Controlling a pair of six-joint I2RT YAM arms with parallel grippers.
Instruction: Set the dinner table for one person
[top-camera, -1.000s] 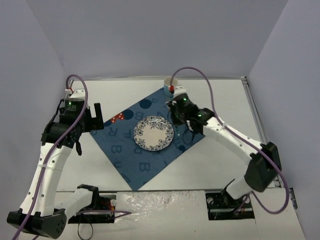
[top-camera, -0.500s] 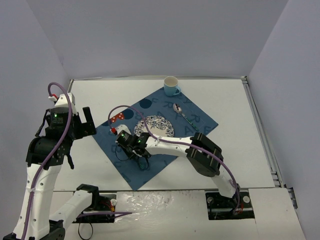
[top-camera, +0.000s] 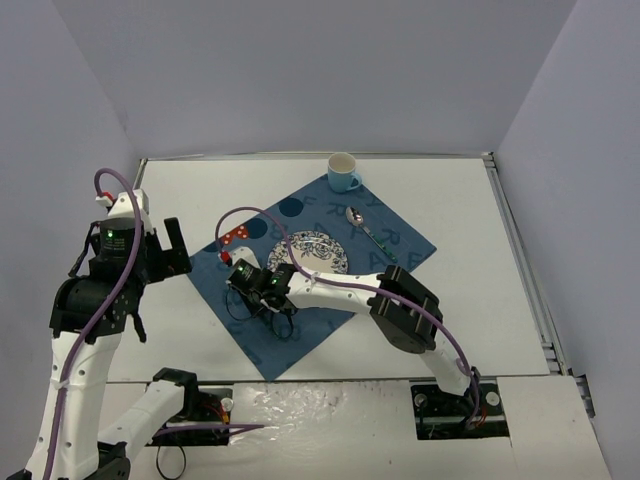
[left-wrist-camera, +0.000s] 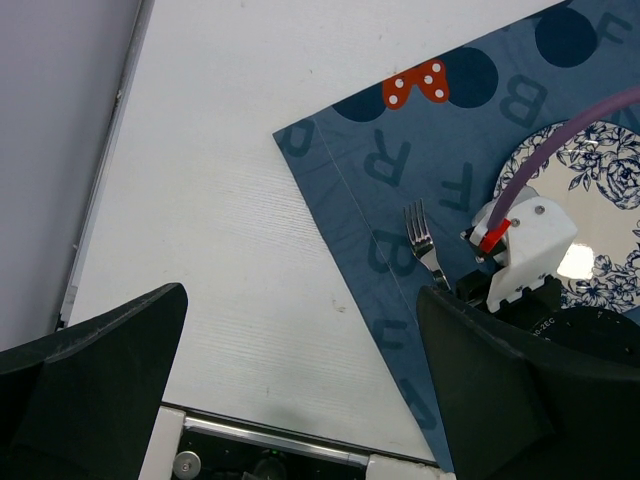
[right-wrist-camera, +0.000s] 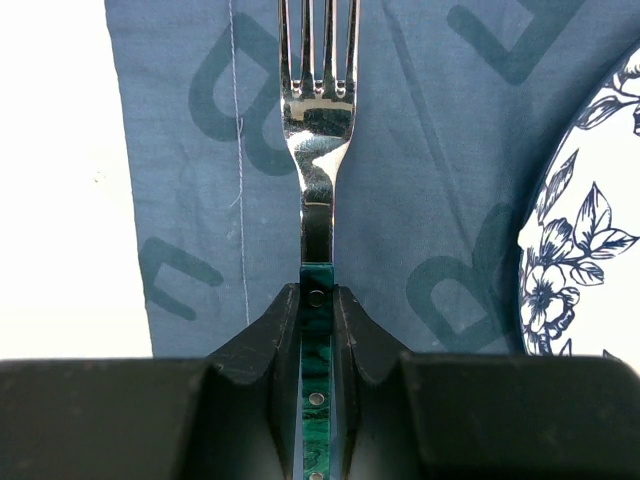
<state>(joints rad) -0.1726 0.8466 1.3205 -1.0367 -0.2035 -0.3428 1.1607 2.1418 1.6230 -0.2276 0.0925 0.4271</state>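
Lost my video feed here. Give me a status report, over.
Right gripper shut on fork, over placemat, left of plate. Left gripper open, empty, above dinner table. Nothing blocking.

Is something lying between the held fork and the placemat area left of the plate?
Nothing visible does. The fork, held in the right gripper, has only bare placemat under it, beside the plate.

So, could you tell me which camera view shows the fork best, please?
The right wrist view: the fork fills the frame, green handle clamped in the right gripper. The left wrist view shows just its tines; the top view, nothing clear.
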